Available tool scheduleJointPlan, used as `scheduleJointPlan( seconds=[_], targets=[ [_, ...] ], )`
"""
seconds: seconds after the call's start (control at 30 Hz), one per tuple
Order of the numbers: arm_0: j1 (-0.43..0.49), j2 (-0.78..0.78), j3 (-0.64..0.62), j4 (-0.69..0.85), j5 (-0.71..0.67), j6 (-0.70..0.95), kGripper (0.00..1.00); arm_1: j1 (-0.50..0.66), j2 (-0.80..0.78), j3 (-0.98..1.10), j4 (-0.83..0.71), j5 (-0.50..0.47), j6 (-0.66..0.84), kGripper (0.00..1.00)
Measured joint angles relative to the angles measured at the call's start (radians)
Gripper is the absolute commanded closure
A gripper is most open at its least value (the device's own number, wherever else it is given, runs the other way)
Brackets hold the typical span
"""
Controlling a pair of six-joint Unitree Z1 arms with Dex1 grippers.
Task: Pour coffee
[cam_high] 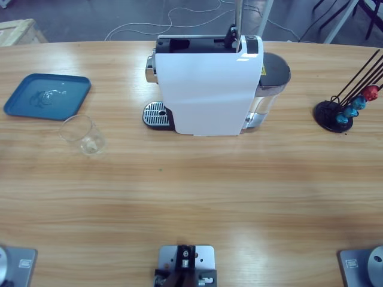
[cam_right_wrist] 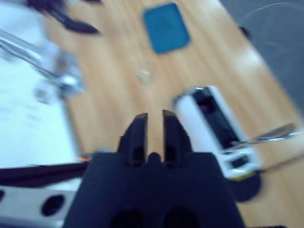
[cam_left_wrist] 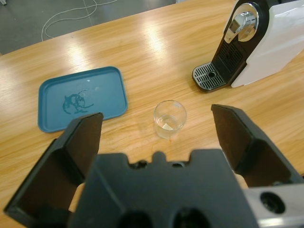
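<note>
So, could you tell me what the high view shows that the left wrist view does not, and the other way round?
Only the high view shows the capsule rack and the machine's water tank. Only the left wrist view shows the left gripper, jaws wide open. Both show the blue tray, the empty glass, the white coffee machine and its drip grate.

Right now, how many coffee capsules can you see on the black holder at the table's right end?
4 show in the high view: one red capsule highest on the black holder, and three blue capsules below it. Others may be hidden.
</note>
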Motion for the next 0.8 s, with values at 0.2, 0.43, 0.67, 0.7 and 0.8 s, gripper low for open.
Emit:
scheduleJointPlan(
  seconds=[0.2,0.43,0.67,0.7,0.8],
  targets=[
    [0.000,-0.007,0.000,0.000,0.000,0.000,0.027,-0.074,0.008,0.000,0.000,-0.112,0.077,1.000],
    [0.000,-0.007,0.001,0.000,0.000,0.000,0.027,0.064,0.008,0.000,0.000,-1.027,0.268,1.000],
    [0.000,-0.007,0.001,-0.002,0.000,0.000,0.023,0.175,-0.055,0.139,-0.133,-1.188,0.391,1.000],
    [0.000,-0.007,0.001,-0.002,0.000,0.000,0.023,0.187,-0.104,0.275,-0.235,-1.188,0.395,1.000],
    [-0.001,-0.006,0.004,-0.003,0.000,0.000,0.019,0.198,-0.254,0.698,-0.520,-1.147,0.407,1.000]
  ],
)
